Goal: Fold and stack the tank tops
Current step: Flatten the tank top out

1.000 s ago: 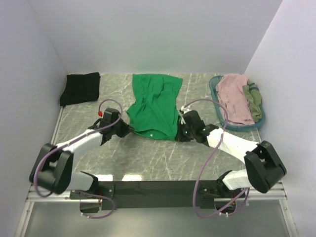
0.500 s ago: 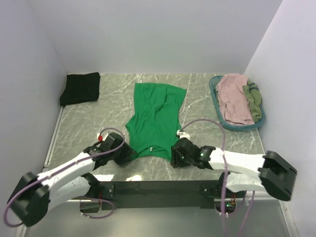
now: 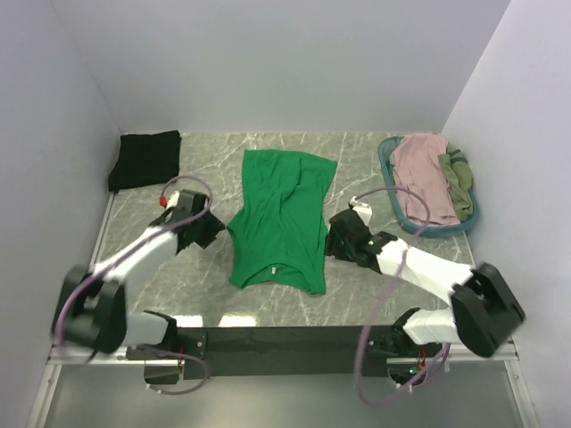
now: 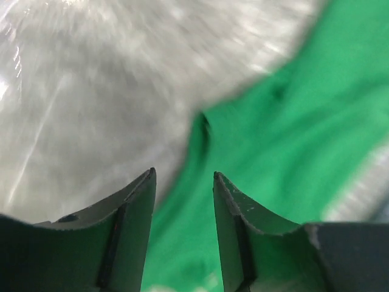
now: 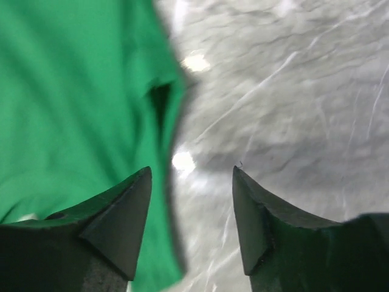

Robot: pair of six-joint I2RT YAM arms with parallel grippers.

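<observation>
A bright green tank top (image 3: 281, 218) lies spread flat in the middle of the table, its neckline toward the arm bases. My left gripper (image 3: 211, 234) hovers at its left edge, jaws open with nothing between them. In the left wrist view the green cloth (image 4: 292, 121) lies under the open gripper (image 4: 182, 176). My right gripper (image 3: 338, 237) is open at the top's right edge. The right wrist view shows the cloth's edge (image 5: 73, 91) below the left finger of the gripper (image 5: 191, 173). A folded black tank top (image 3: 144, 159) rests at the back left.
A teal oval basket (image 3: 390, 160) stands at the back right, holding a dusty pink top (image 3: 421, 178) and an olive one (image 3: 458, 183). Grey marble tabletop (image 3: 375, 174) lies between the green top and the basket. White walls close in on three sides.
Both grippers dragged the green top's neckline toward the front, opened and let go. They have since moved back up along its left and right sides.
</observation>
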